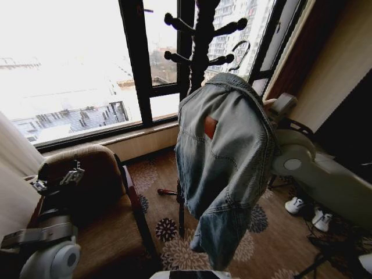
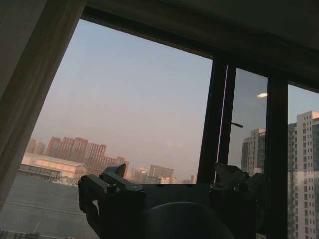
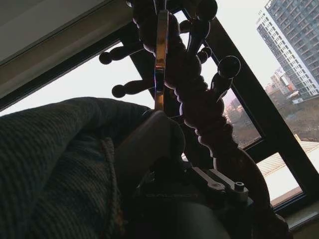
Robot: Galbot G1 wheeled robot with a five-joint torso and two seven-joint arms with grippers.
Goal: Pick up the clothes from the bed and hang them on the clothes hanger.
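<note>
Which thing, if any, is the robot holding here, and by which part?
The right hand holds the denim jacket up at its collar end, beside the coat stand. The left hand holds nothing.

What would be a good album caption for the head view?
Right gripper holds a light-blue denim jacket up beside a dark wooden coat stand at the window; left gripper idles low.

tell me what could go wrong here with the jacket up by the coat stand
The jacket hangs on a hanger in the right gripper, so it may slide off if the arm tilts. The hanger hook sits close to the coat stand pegs and could miss or knock one. The hanging sleeve could snag the stand's legs.
</note>
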